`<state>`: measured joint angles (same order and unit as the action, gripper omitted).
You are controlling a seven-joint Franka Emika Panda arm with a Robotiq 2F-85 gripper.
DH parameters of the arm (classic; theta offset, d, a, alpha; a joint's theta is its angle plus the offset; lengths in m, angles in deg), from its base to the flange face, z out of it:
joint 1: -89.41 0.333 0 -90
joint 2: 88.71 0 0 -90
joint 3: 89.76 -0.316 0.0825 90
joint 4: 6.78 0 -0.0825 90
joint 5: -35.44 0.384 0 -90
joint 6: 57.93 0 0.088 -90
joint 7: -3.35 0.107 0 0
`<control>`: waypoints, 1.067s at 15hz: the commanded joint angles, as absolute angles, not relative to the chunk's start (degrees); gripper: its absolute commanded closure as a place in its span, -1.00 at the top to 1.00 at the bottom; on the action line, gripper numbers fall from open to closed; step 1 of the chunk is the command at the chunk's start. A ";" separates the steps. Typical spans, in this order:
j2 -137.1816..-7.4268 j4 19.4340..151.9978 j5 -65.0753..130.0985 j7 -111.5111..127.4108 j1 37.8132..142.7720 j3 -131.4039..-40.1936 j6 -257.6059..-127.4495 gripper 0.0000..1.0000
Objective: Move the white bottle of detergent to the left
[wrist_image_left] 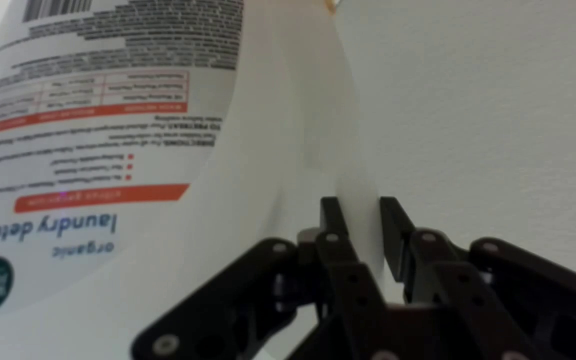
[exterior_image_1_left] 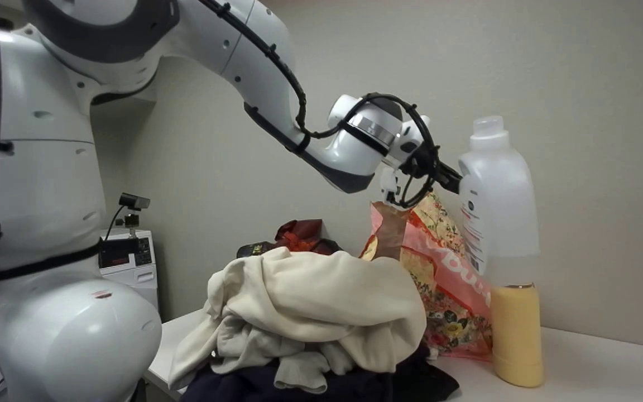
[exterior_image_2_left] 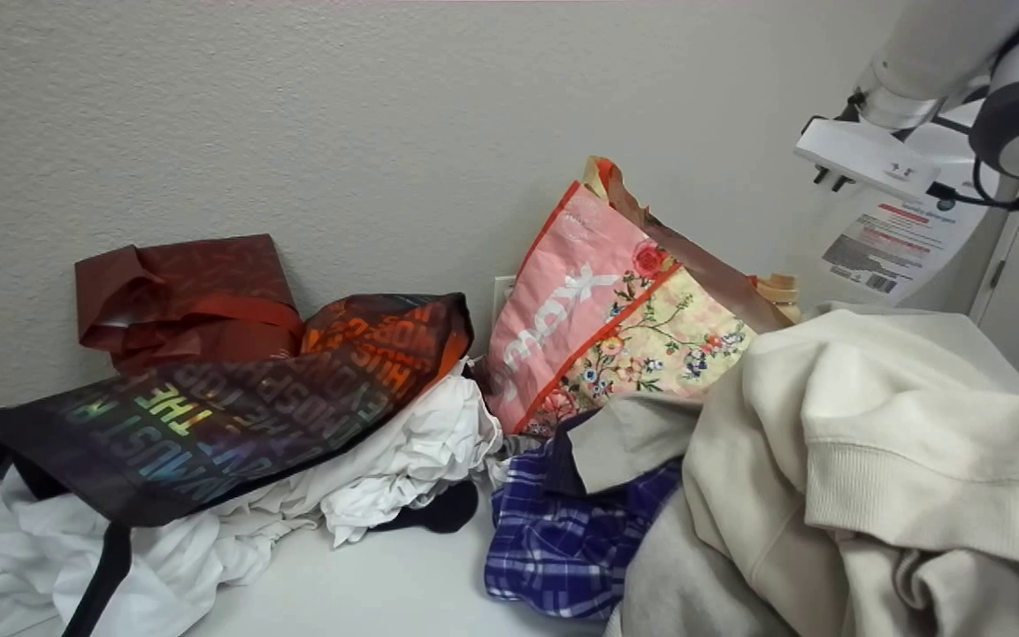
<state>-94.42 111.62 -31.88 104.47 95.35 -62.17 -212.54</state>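
Note:
The white bottle of detergent (exterior_image_1_left: 503, 206) is translucent and holds some liquid in its lower part. In an exterior view it hangs roughly upright in the air, its base overlapping the top of the yellow bottle (exterior_image_1_left: 517, 335). It also shows at the upper right of an exterior view (exterior_image_2_left: 899, 248), partly behind the wrist, its label facing out. My gripper (exterior_image_1_left: 451, 180) is shut on the bottle's handle. In the wrist view the handle lies between the two fingers (wrist_image_left: 360, 205), and the upside-down label (wrist_image_left: 103, 125) fills the left. The fingers are hidden in an exterior view.
A pink floral bag (exterior_image_1_left: 444, 285) stands beside the yellow bottle, against the wall. A pile of cream clothes (exterior_image_1_left: 321, 296) lies in front of it. A dark printed bag (exterior_image_2_left: 279, 416), a dark red bag (exterior_image_2_left: 200, 292) and white cloth (exterior_image_2_left: 412, 451) lie on the white table (exterior_image_2_left: 359, 584).

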 commanded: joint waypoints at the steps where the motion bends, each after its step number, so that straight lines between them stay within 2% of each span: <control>1: -99.08 110.57 -29.48 96.91 99.49 -66.44 -210.25 -0.88; 10: -100.78 106.85 -21.29 83.55 109.61 -75.09 -211.56 -0.88; 16: -102.02 110.07 -14.06 77.84 116.35 -77.98 -214.89 -0.88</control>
